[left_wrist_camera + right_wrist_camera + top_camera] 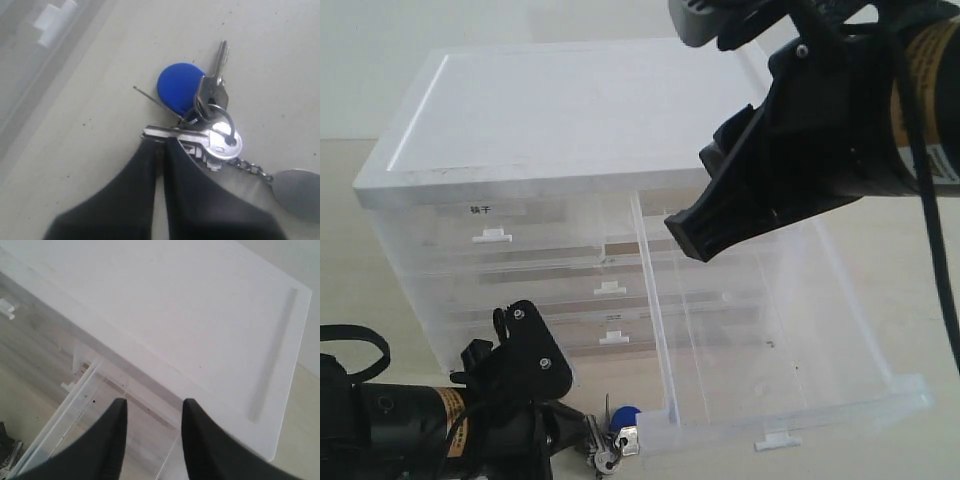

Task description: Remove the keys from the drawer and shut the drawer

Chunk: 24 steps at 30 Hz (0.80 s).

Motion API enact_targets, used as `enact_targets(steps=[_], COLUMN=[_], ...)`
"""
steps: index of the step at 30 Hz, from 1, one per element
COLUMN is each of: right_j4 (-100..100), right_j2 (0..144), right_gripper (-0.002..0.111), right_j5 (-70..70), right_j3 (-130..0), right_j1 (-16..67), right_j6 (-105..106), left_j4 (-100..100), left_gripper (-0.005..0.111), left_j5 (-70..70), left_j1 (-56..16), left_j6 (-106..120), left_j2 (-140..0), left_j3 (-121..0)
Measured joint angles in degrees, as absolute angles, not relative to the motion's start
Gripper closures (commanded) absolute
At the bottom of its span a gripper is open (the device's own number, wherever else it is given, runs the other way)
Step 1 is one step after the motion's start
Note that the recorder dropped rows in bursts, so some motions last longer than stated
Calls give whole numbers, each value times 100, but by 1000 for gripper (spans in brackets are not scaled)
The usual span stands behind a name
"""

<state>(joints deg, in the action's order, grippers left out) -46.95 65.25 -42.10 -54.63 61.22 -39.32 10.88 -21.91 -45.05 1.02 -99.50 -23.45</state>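
At the near edge of the desk (90,170), the left pincer (159,142) is clenched, its two fingers pressed together beside the blade of one key. The keys (210,125) lie on the desk surface outside the drawer (820,405), just beside its front left corner, with the blue cap and the oval tag spread out flat. The removal step is therefore judged complete; the closing step is not yet done. The drawer stands pulled far out of the cabinet (570,110), appears empty, and has its white tab handle (778,438) facing the near side. The right pincer (152,405) hangs above the drawer near the cabinet front, released, with a clear gap between its fingers and nothing in it. The next move calls for the left pincer to withdraw. One pincer must then be brought to the drawer's front wall and push it straight back until it seats flush with the neighbouring drawers.
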Motion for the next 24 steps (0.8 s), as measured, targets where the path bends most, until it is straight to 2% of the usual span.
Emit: enact_targets(steps=[7, 11, 14, 18, 24], right_j4=[-4695, -4684, -4674, -4651, -4628], right_j2=[6525, 6525, 6525, 6525, 6525], right_gripper=[76, 76, 76, 76, 76], right_j5=[-4203, -4189, -4161, -4157, -4148], right_j3=[-5463, -5463, -5463, -5463, -5463], right_j1=[6122, 6122, 6122, 6122, 6122], right_j6=[-3932, -3932, -3966, -3980, -4025], left_j4=[1288, 2387, 3846, 4109, 4302], left_gripper=[102, 102, 102, 102, 102], left_j5=[-2377, -2753, -3218, -3251, -2160], left_j1=[-4505, -4505, -4505, -4505, -4505], left_j6=[0, -762, -1823, -2032, -2545], left_j2=[-9119, -8751, -9101, -9659, -10137], left_j3=[-2046, -1737, -1675, -1826, -2601])
